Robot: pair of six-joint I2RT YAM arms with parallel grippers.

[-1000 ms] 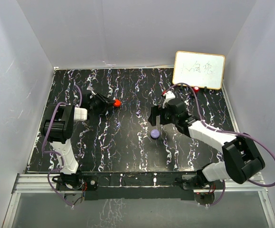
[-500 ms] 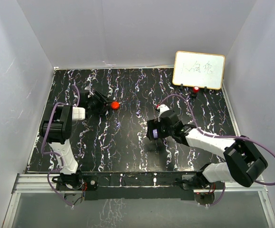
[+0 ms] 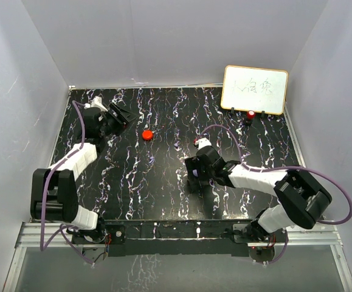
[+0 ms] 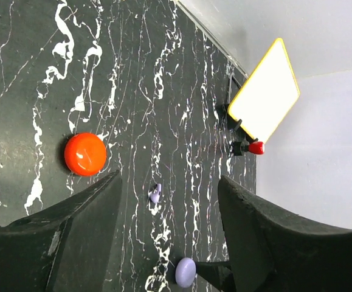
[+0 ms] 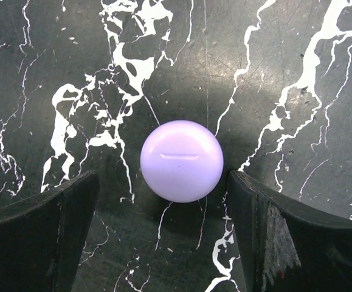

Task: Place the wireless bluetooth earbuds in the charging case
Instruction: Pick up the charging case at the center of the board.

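Note:
A round purple charging case lies on the black marbled table, lid shut. My right gripper is open, low over it, with a finger on each side; the right finger is almost touching. In the top view this gripper covers most of the case. A round red case lies alone on the table, also seen as the red case in the left wrist view. My left gripper is open and empty, back-left of it. One pale purple earbud lies between the two cases.
A white board with a yellow rim stands at the back right, with a small red piece at its foot. Grey walls close in the table on three sides.
The left gripper opened, left the red case on the table and drew back to the far left. The right gripper moved nearer and down over the purple case, its jaws narrowing slightly.

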